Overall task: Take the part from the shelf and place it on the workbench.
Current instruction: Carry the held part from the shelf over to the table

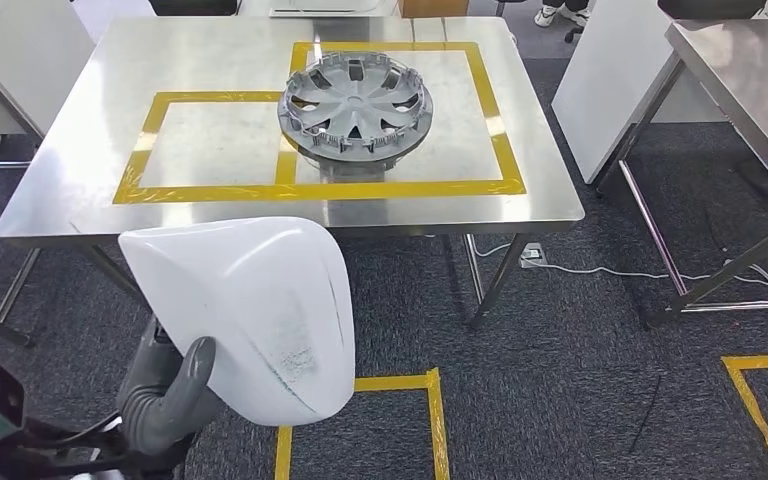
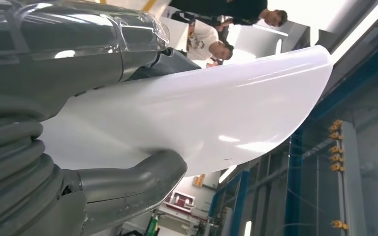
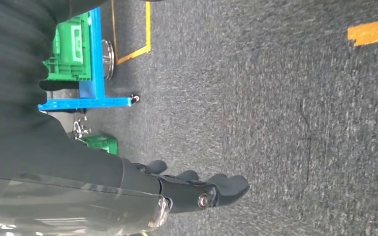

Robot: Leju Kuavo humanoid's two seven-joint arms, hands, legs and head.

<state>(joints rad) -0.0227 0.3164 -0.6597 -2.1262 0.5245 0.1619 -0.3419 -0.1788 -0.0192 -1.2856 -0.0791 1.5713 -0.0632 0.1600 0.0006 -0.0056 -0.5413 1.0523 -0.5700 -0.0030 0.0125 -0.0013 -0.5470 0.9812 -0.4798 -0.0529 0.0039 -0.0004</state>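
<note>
My left hand (image 1: 168, 392) grips a smooth white curved part (image 1: 250, 310), held low in front of the steel workbench (image 1: 70, 130), short of its near edge. In the left wrist view the thumb (image 2: 128, 182) presses the white part (image 2: 202, 118) from one side and dark fingers lie against the other. On the workbench a grey wheel cover (image 1: 355, 105) lies inside the right of two yellow-taped rectangles. The left taped rectangle (image 1: 215, 143) holds nothing. My right hand (image 3: 197, 189) hangs over the carpet with its fingers straight and nothing in it.
A second steel table (image 1: 740, 70) stands at the right, with a white panel (image 1: 610, 80) leaning beside it. A cable (image 1: 610, 270) runs over the dark carpet. Yellow floor tape (image 1: 430, 400) marks squares. People are near in the left wrist view. A blue rack with green crates (image 3: 78, 54) stands behind.
</note>
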